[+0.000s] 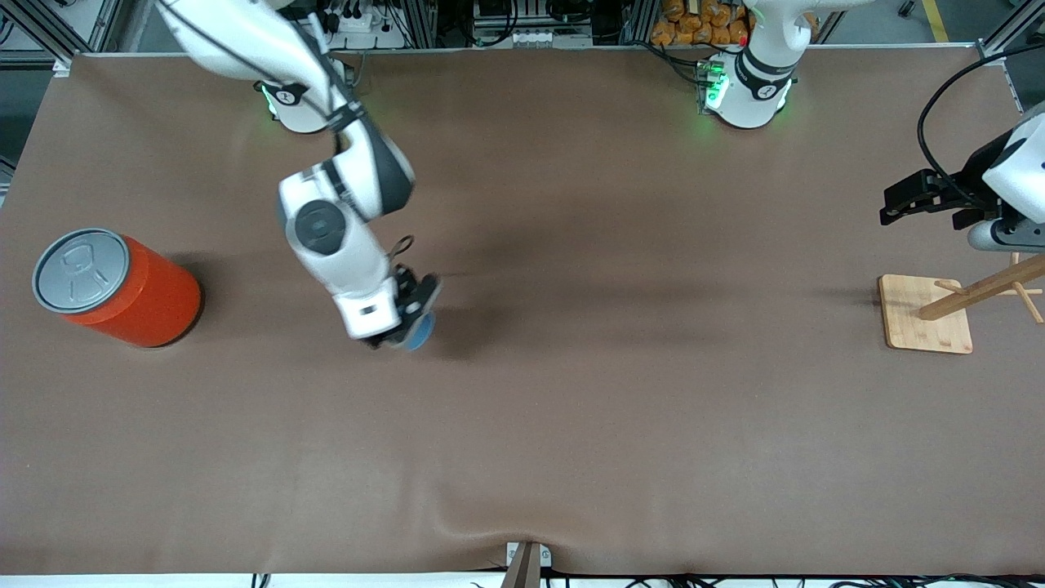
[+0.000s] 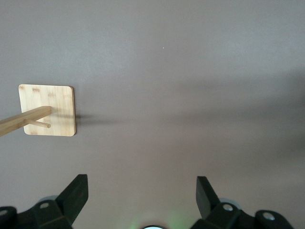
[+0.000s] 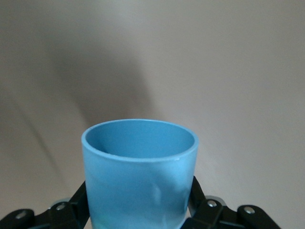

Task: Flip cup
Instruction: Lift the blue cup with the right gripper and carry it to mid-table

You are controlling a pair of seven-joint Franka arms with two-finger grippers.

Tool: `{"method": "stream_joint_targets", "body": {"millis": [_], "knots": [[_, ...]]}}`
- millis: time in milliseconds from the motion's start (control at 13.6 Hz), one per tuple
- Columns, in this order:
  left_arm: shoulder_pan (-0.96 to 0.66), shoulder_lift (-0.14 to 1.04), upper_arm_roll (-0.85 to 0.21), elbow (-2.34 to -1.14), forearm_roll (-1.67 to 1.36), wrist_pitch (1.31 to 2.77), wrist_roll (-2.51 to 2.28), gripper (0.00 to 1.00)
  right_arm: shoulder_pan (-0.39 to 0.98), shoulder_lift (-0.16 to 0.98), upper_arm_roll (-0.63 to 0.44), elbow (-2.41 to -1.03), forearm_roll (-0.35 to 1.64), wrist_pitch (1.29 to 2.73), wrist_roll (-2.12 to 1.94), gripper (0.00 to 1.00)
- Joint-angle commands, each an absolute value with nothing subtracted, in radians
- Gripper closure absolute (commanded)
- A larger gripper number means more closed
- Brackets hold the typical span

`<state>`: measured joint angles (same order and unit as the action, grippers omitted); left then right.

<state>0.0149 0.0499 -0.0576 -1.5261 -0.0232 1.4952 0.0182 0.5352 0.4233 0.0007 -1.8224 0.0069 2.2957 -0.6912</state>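
Observation:
The light-blue cup (image 1: 420,333) is between the fingers of my right gripper (image 1: 408,317), low over the middle of the brown table. Most of it is hidden under the hand in the front view. In the right wrist view the cup (image 3: 139,176) fills the middle. Its open mouth points away from the wrist, and the black fingers (image 3: 79,202) press on both of its sides. The cup does not touch the table. My left gripper (image 1: 898,204) waits open and empty in the air near the left arm's end of the table, and it also shows in the left wrist view (image 2: 141,191).
A large orange can with a grey lid (image 1: 122,286) stands at the right arm's end of the table. A wooden peg stand on a square base (image 1: 927,325) stands at the left arm's end, below my left gripper, and shows in the left wrist view (image 2: 47,109).

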Motion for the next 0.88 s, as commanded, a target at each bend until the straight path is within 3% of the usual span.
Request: {"method": "stream_joint_targets", "body": {"millis": [0,662,736,810], "knots": [[0.018,0.052,-0.057,-1.511,-0.038,1.480,0.006,0.00,0.639,0.417,-0.015,-1.801,-0.023,2.301,-0.852,0.66],[0.021,0.080,-0.054,-1.508,-0.037,1.476,0.015,0.00,0.723,0.644,-0.014,-1.721,-0.026,2.494,-0.999,0.65],[0.021,0.078,-0.052,-1.508,-0.037,1.473,0.012,0.00,0.721,0.655,-0.014,-1.706,-0.028,2.494,-0.999,0.59],[0.021,0.080,-0.052,-1.509,-0.037,1.465,0.009,0.00,0.721,0.658,-0.014,-1.700,-0.028,2.494,-0.997,0.28]]}}
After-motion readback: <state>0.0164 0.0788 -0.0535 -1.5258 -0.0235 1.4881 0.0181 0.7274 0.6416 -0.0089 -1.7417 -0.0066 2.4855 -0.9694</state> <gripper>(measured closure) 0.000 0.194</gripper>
